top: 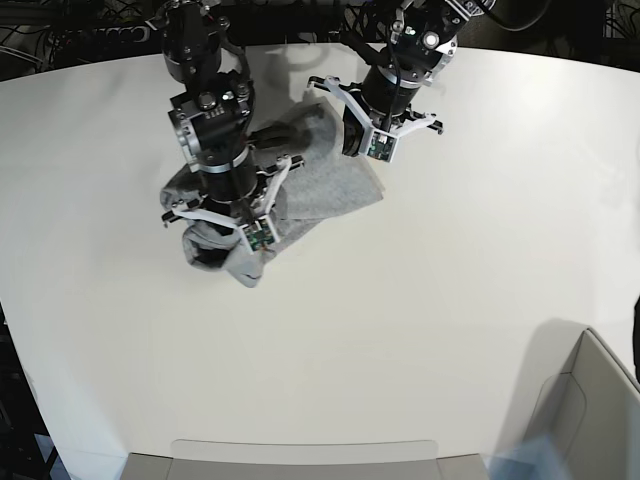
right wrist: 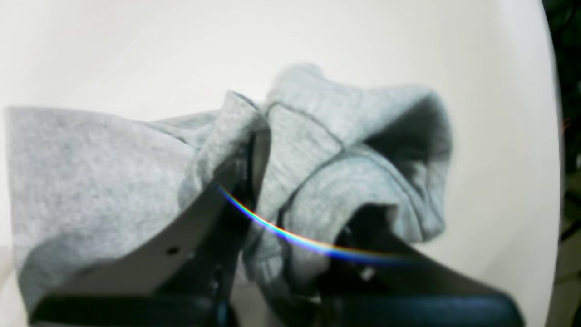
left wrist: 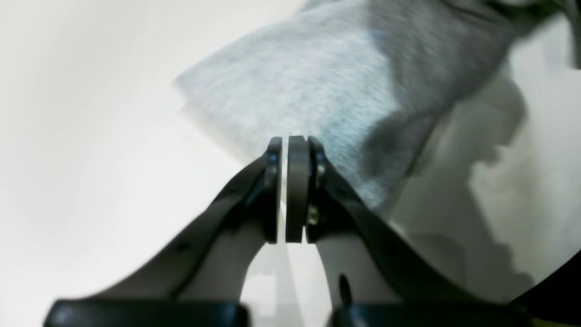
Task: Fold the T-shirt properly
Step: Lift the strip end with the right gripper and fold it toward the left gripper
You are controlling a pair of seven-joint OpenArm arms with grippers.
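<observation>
T-shirt (right wrist: pixel 91 172) bunched on table (top: pixel 450 260); right gripper (right wrist: pixel 258 150) jaws clamp its fabric, left gripper (left wrist: pixel 292 150) jaws together, empty.

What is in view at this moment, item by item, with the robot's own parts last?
T-shirt: one, heather grey, bunched on the far left part of the table, partly lifted.
Table: one, white, fills the base view.
Bin: one, pale grey, near right corner, partly cut off.
Right pincer: one, black, shut on a bunched fold of the T-shirt.
Left pincer: one, black, shut, at the T-shirt's edge; I cannot tell whether it holds cloth.
</observation>
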